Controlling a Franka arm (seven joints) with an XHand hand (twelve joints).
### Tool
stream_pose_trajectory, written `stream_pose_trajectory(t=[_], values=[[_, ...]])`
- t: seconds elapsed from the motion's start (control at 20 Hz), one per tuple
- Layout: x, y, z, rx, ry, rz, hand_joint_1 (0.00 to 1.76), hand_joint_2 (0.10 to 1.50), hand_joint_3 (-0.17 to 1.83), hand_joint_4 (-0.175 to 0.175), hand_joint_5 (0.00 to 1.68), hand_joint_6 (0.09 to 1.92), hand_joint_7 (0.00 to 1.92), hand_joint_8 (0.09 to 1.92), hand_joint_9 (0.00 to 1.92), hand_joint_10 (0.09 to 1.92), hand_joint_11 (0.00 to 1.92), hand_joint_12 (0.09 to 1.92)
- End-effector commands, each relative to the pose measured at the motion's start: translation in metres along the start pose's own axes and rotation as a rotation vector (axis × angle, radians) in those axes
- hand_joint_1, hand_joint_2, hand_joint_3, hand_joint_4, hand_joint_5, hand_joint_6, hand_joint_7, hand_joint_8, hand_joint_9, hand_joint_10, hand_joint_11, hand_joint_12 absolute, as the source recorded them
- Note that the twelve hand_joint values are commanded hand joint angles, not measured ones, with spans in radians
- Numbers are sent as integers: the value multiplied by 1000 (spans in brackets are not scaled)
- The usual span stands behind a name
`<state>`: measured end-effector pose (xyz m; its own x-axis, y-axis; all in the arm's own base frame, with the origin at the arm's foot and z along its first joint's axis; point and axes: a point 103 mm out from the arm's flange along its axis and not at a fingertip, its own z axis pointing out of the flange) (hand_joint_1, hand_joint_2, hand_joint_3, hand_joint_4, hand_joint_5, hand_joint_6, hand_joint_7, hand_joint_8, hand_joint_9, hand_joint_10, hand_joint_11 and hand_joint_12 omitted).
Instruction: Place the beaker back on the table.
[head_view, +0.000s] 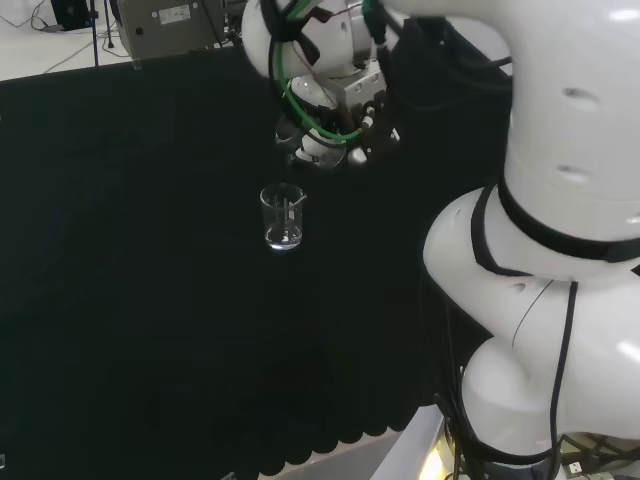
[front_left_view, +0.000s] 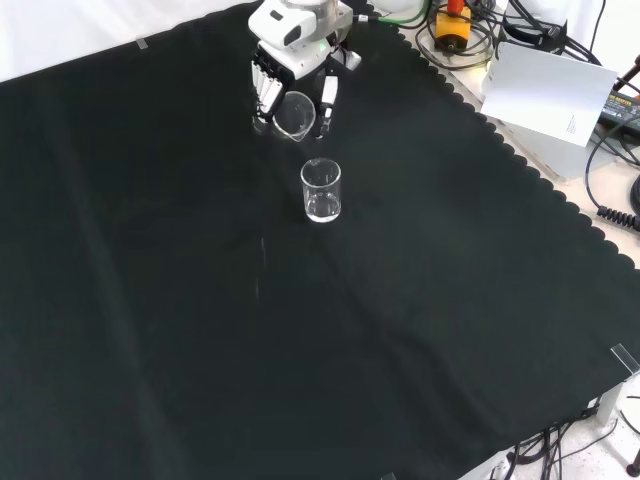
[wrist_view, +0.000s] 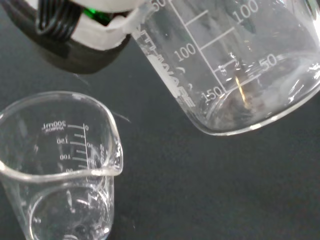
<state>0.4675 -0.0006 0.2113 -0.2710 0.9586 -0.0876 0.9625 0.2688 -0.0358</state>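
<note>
Clear glass, the held beaker (front_left_view: 295, 113) was tipped in the curled fingers of the hand (front_left_view: 283, 60) above the cloth (front_left_view: 150, 300), apparently empty, so it needed righting and lowering well apart from the standing beaker (front_left_view: 321, 190) nearby.

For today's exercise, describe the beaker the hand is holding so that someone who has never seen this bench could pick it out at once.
Start at the white arm above the black cloth and follow it to the hand. The held beaker sits between its fingers, tilted and off the cloth. The standing beaker just in front of it is upright and untouched.
</note>
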Motion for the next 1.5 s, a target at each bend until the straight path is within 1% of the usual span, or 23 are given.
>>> stream_pose_trajectory(t=[0.05,0.15,0.4,0.65,0.85,1.05,1.2,1.5], values=[[-20,10,13,-87,154,-13,1313,1029,-175,-175,1443,180,1534,87,1655,87,1485,599],[-26,13,19,-99,225,-1,1313,1029,-175,-175,1443,181,1534,87,1655,87,1485,599],[-42,34,39,-122,363,28,1313,1030,-175,-175,1442,182,1533,87,1651,87,1481,598],[-51,61,61,-129,453,34,1313,1030,-175,-175,1440,185,1533,87,1641,87,1465,595],[-55,77,80,-133,536,38,1313,1030,-175,-175,1439,187,1532,87,1636,87,1460,596],[-56,88,95,-125,572,45,1313,1030,-175,-175,1438,190,1532,87,1631,87,1454,597],[-55,94,103,-126,578,47,1313,1030,-175,-175,1437,192,1532,87,1628,87,1448,597],[-54,100,113,-157,591,58,1313,1030,-175,-175,1435,195,1531,87,1623,87,1439,599]])
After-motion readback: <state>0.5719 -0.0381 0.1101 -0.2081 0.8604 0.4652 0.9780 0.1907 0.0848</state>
